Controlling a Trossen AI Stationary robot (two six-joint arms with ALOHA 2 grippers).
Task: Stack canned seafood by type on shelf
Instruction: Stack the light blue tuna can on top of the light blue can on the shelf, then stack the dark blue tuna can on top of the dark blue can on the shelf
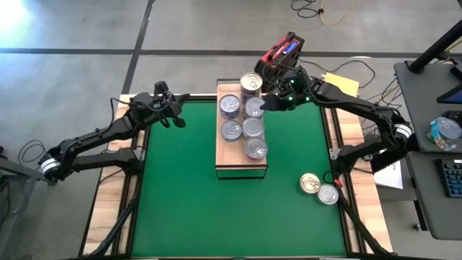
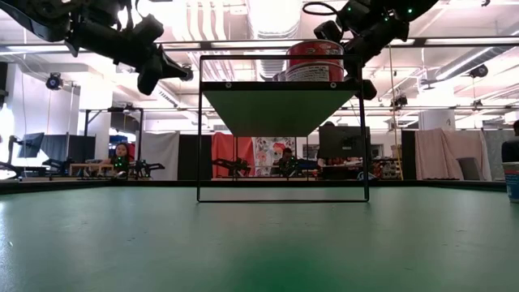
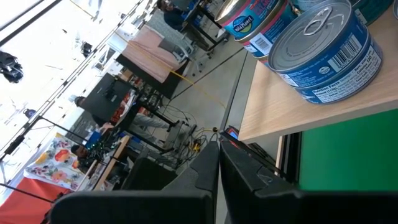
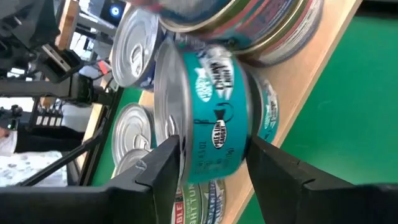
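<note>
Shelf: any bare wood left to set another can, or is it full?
On the shelf, bare wood shows at the near-left corner, beside the nearest can, plus a thin strip along the near edge. The far end is crowded with cans, where the right gripper brackets a teal can. The left gripper hangs left of the shelf.

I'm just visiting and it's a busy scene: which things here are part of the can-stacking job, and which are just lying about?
Part of the job:
- cans on the shelf
- teal can between the right tool's fingers
- shelf
- two loose cans on the green mat

Just lying about:
- red box behind the table
- yellow paper
- idle left tool
</note>
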